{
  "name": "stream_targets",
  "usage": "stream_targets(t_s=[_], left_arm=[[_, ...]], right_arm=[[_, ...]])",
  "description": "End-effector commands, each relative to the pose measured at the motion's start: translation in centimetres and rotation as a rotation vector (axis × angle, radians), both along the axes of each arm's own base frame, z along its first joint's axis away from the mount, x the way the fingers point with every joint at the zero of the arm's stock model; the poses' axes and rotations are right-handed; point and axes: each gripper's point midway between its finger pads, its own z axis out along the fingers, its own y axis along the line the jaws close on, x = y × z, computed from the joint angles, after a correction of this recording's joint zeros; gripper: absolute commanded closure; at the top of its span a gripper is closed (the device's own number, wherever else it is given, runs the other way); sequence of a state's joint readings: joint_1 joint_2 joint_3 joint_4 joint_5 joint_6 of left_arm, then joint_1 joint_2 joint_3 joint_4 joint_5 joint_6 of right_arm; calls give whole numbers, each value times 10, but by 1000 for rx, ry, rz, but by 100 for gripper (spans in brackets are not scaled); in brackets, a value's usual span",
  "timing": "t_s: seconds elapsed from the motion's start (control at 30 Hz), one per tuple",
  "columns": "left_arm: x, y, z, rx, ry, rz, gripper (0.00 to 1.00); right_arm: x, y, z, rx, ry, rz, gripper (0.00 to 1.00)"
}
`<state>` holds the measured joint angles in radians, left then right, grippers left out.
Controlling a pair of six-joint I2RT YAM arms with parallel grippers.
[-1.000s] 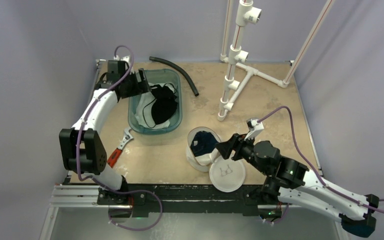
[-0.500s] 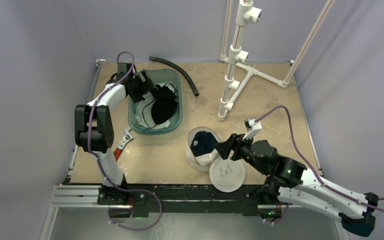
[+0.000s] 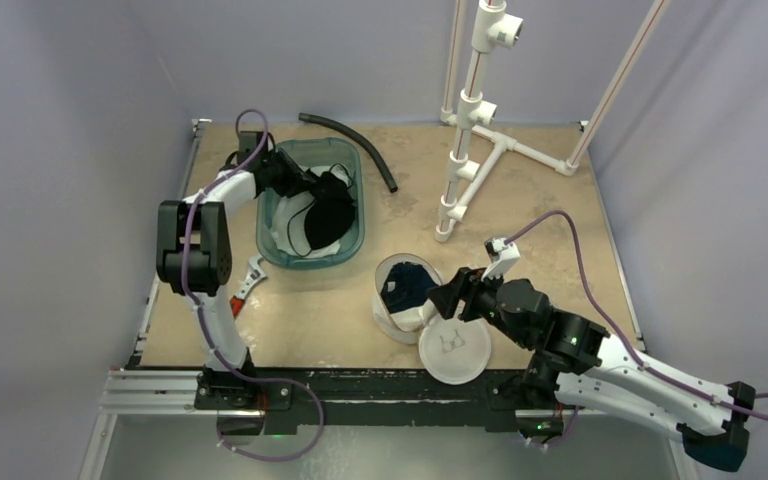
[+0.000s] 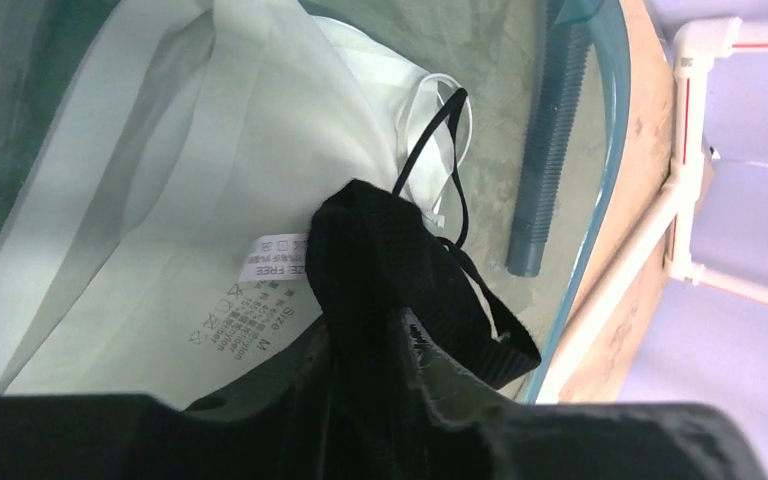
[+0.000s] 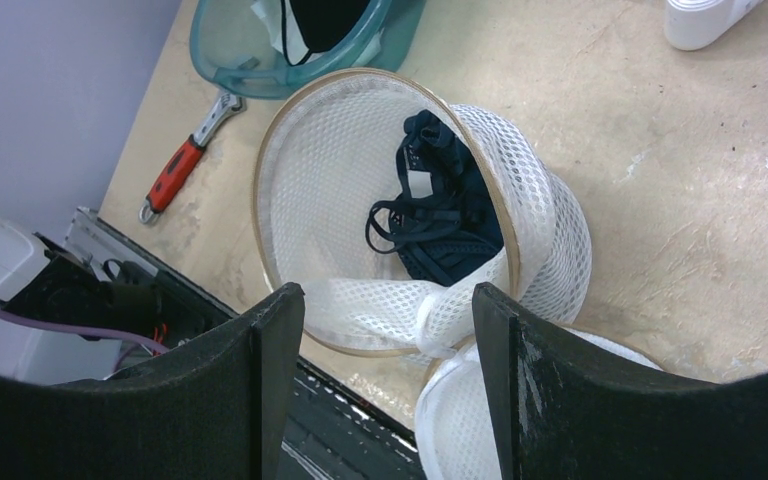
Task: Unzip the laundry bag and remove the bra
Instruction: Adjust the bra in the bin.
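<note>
The laundry bag (image 3: pixel 388 312) (image 5: pixel 310 190), a white mesh drum, stands unzipped at the table's front middle. Its round lid (image 3: pixel 454 350) (image 5: pixel 465 425) is flopped down beside it. A navy bra (image 3: pixel 407 285) (image 5: pixel 440 215) lies inside the bag. My right gripper (image 3: pixel 438 300) (image 5: pixel 388 300) hovers open over the bag's near rim, where the lid joins, holding nothing. My left gripper (image 3: pixel 305 183) (image 4: pixel 380 350) reaches into the teal tub (image 3: pixel 310 262) and is shut on a black strappy garment (image 3: pixel 328 212) (image 4: pixel 380 250) that lies on white cloth (image 4: pixel 160 200).
A red-handled wrench (image 3: pixel 240 292) (image 5: pixel 185 160) lies left of the tub. A black hose (image 3: pixel 355 143) (image 4: pixel 545 170) curves behind the tub. A white PVC pipe rack (image 3: pixel 470 120) stands at the back right. The table's front edge runs just below the lid.
The left arm swung further into the tub and its jaws closed on the black garment. The right arm and the laundry bag barely moved.
</note>
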<state>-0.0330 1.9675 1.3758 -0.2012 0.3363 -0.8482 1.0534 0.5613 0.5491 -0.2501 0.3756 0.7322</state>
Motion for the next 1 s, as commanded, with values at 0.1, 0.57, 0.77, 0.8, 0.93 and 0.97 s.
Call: stream_targets(t_s=[0.1, 0.57, 0.77, 0.8, 0.93, 0.97], left_arm=[[9, -9, 55, -48, -194, -67, 100], [11, 3, 111, 305, -548, -361, 100], [23, 13, 53, 321, -377, -350, 100], [26, 15, 49, 318, -369, -340, 100], [40, 33, 41, 357, -347, -250, 97], [43, 38, 41, 365, -345, -226, 96]], right_arm=[[2, 0, 2, -3, -10, -9, 34], [-1, 4, 2, -3, -12, 21, 34], [-2, 4, 2, 0, -8, 23, 34], [-2, 3, 3, 4, -8, 22, 34], [-2, 3, 4, 12, -4, 18, 34], [-2, 3, 3, 11, -2, 17, 34]])
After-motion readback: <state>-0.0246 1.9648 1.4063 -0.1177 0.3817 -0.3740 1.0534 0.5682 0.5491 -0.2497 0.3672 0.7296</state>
